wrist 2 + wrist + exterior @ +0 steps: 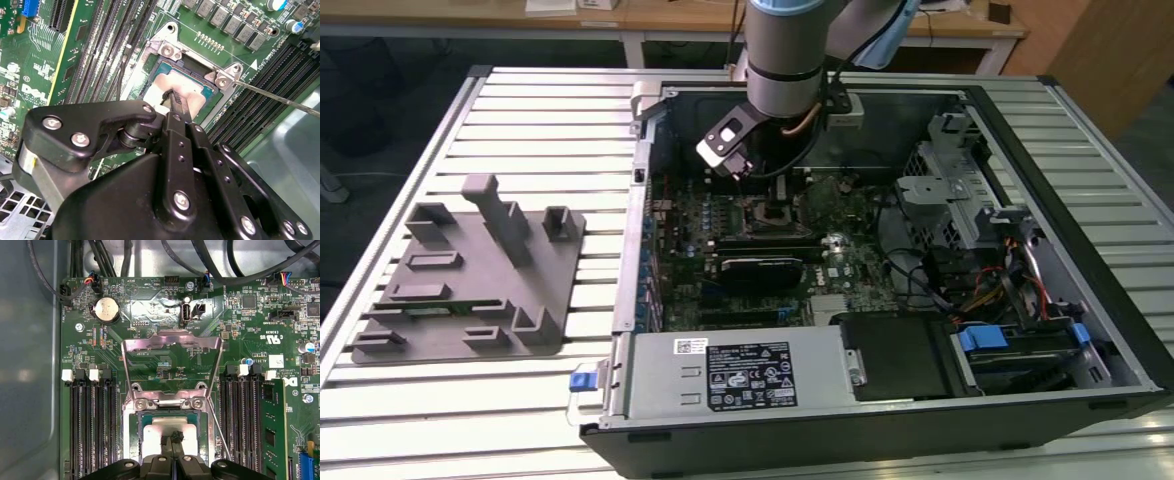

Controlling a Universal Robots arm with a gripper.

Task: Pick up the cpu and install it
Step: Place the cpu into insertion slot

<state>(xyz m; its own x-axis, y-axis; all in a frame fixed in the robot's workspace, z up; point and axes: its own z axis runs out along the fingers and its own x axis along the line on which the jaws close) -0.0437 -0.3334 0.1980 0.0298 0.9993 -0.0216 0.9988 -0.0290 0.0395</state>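
- A slatted metal table [480,110] carries everything in the exterior view.
- Near the table's edge on the exterior view's left lies a grey moulded fixture [467,280] with upright posts and shallow pockets.
- Beside it, towards the middle of the table, an open computer case [1067,150] lies on its side, and its green motherboard [720,220] faces up.
- A label-covered power supply [734,375] fills the case's near edge.
- The robot arm [787,50] reaches down from above into the far half of the case, over the middle of the motherboard.
- In both wrist views the black gripper [175,97] [174,436] has its two fingers pressed together, with hardly a slit between them.
- The joined tips rest at the top face of the cpu [195,85] [155,430]. They do not clasp its edges, and I cannot tell whether they press on it.
- The cpu lies flat inside the silver-framed socket [165,50], near the middle of the motherboard, with its silvery top upward.
- The socket's load plate [172,342] is swung open, and a thin wire lever [280,97] sticks out beside it.
- Black memory slots [92,430] flank the socket on both sides.
- A coin battery [106,309] sits near one motherboard corner.
- At the case's edge on the exterior view's right are drive bays with blue tabs [987,340].
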